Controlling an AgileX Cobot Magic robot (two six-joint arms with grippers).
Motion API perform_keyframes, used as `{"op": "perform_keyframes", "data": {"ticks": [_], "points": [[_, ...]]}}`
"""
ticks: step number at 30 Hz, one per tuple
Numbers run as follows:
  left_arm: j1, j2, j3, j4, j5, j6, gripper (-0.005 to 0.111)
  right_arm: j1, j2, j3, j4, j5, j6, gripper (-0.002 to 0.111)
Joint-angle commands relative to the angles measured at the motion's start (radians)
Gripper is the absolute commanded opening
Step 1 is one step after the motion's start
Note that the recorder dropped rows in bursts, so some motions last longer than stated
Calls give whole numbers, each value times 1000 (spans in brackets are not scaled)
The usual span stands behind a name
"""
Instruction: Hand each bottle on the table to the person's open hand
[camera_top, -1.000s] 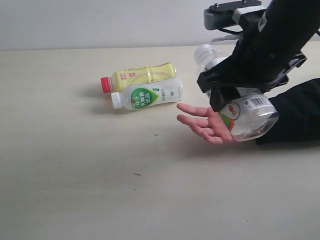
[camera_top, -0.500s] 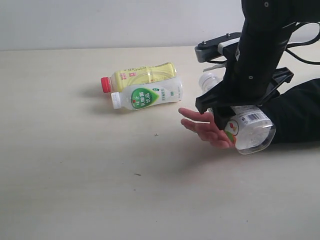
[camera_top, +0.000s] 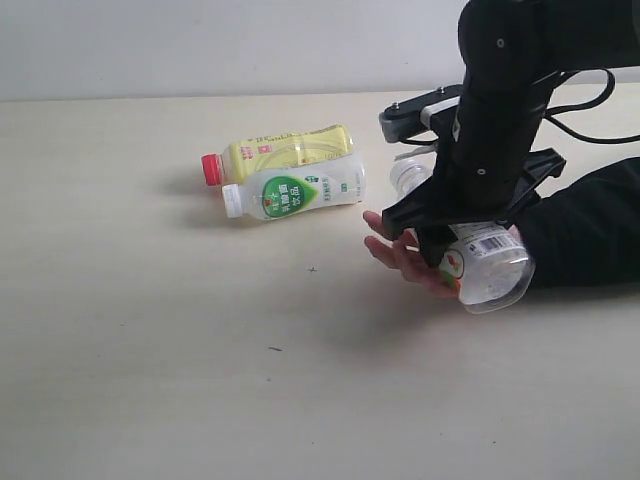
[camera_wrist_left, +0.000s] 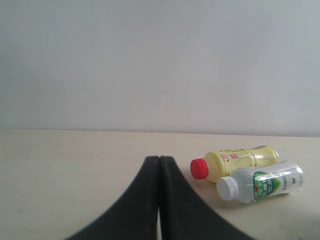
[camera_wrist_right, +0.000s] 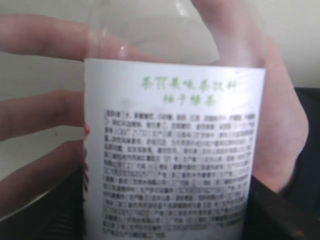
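Clear-capped bottle (camera_top: 490, 262): clamped in right hand (camera_top: 443, 245), lying tilted across person's open hand (camera_top: 400, 255), cap end toward the back of the counter (camera_top: 150, 350). Looks to be touching the palm, can't swear to it.
Weight: see-through all the way down, so probably empty or near it and featherlight.
Feel: thin plastic, likely squishy under a hard squeeze and a bit slick. Not a breakable thing.
Where to grab: across the labelled middle, same spot as now. Paper should give more bite than bare plastic.
Right hand status: closed on that bottle, dark fingers flanking it on both sides in the wrist view.
Left hand (camera_wrist_left: 160, 162): fingers pinched together on nothing, well apart from both lying bottles.
White printed label (camera_wrist_right: 175, 150): two short rows of green Chinese characters up top, then a block of tiny black print, too blurry to read. Barcode showing in the exterior view.
Yellow bottle (camera_top: 290, 150): on its side on the counter, red cap, right against the next one.
White bottle (camera_top: 295, 190): green label, white characters, not legible.
Brands: 茶π on the held bottle.
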Motion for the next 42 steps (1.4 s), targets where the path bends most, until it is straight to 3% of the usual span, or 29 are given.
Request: {"op": "perform_keyframes", "data": {"ticks": [1,10,13,19,27,31,35,39,41,42], "points": [[3,-5,4,2,2,-3,0,-5,4,-6,-20,1,7,27],[3,-5,4,2,2,-3,0,-4,4,-6,-26,3,3,75],[3,-5,4,2,2,-3,0,-4,4,-6,-26,3,3,85],[3,-5,4,2,2,-3,0,-4,-13,-6,-26,3,0,92],[3,-5,4,2,2,-3,0,-4,-156,-21,-26,19,-73,93],[3,-5,4,2,2,-3,0,-4,-254,-30,-11,44,-118,91],[3,-5,4,2,2,-3,0,-4,-350,-25,38,116,-200,81],[3,-5,4,2,2,-3,0,-4,-464,3,73,135,-212,55],[3,-5,4,2,2,-3,0,-4,-548,39,96,129,-253,38],[3,-5,4,2,2,-3,0,-4,-641,86,122,100,-277,22]]}}
